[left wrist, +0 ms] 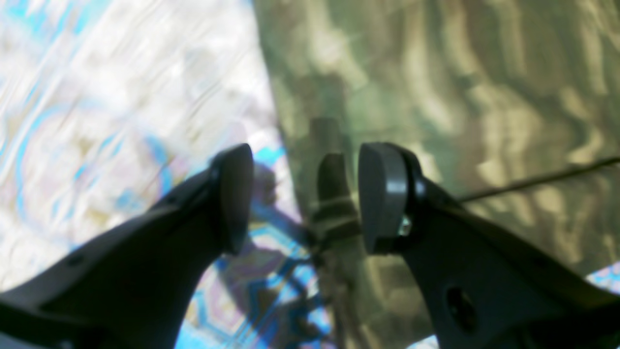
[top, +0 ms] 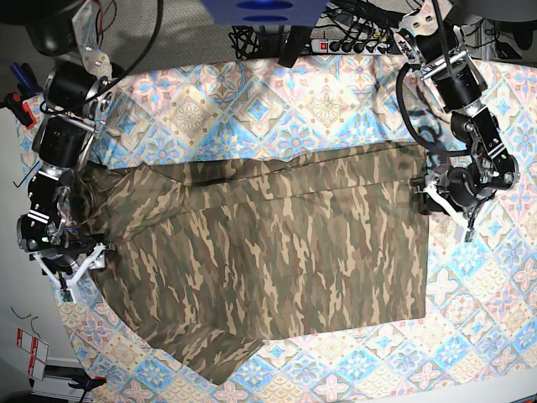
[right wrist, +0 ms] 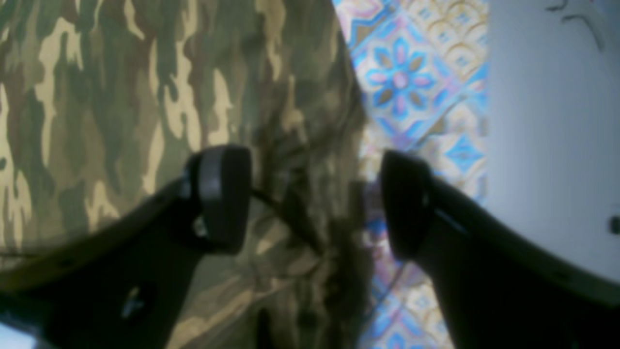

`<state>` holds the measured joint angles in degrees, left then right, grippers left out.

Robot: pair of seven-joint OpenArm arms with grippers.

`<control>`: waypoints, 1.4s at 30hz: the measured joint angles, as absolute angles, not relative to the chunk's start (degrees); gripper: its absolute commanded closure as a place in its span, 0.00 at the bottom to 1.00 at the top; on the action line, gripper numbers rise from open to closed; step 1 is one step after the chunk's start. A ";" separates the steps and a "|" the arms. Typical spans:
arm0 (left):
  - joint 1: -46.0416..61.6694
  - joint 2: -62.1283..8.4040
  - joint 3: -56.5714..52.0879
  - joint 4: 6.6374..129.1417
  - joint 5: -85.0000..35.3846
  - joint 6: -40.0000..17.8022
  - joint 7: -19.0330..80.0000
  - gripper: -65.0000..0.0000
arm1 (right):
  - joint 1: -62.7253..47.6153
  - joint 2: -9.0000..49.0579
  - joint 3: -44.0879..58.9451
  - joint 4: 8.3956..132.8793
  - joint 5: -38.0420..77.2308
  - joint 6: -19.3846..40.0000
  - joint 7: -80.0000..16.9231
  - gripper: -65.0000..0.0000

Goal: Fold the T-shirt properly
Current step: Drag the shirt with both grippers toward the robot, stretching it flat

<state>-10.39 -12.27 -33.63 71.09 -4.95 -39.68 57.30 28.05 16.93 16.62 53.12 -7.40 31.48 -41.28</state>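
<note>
1. Base view shows the T-shirt (top: 268, 252) spread flat on the tile-patterned cloth (top: 277, 101), with one fold already laid along its far edge; the folded body fills the middle of the table.
2. The left gripper (top: 425, 195) sits at the shirt's right edge and the right gripper (top: 81, 267) at its left edge, each at the border where fabric meets cloth.
3. Left wrist view: the left gripper (left wrist: 305, 196) has its jaws parted with nothing between them, and the shirt's edge (left wrist: 436, 97) runs just below the gap.
4. Right wrist view: the right gripper (right wrist: 315, 198) is likewise spread wide and empty, straddling the shirt's border (right wrist: 145, 97) beside the patterned cloth (right wrist: 411, 72).
5. The step in hand looks like a release after a fold. To do it well, each arm should lift straight up so the pads do not drag the fresh edge, then check that the folded layer lies without ridges.
6. The next fold would do best with both grips taken level with each other, so the layer travels evenly.
7. The shirt's long axis runs left to right across the table. A sleeve shows at the far left, so the collar end appears to point left and the straight hem right.
</note>
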 measured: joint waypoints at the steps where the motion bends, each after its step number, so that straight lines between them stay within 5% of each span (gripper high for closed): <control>1: -10.31 -12.40 -33.61 71.09 -4.95 -39.70 57.41 0.47 | 29.39 17.21 16.62 50.17 -7.62 31.38 -40.14 0.36; 9: -8.69 -12.25 -33.34 71.42 -5.65 -39.90 56.95 0.47 | 35.09 20.43 16.69 33.06 -7.68 31.22 -35.33 0.36; 16: -2.87 -12.29 -33.23 82.76 -5.04 -39.88 57.43 0.46 | 34.33 22.24 16.91 32.62 -7.49 31.22 -32.69 0.36; 27: -0.49 -12.27 -30.48 83.26 -1.28 -40.07 57.28 0.46 | 33.30 25.28 24.18 22.85 -8.12 31.20 -32.99 0.32; 42: -0.19 -12.10 -30.35 83.26 -1.30 -40.12 57.17 0.46 | 29.21 26.00 34.26 23.31 -6.17 39.83 -38.20 0.32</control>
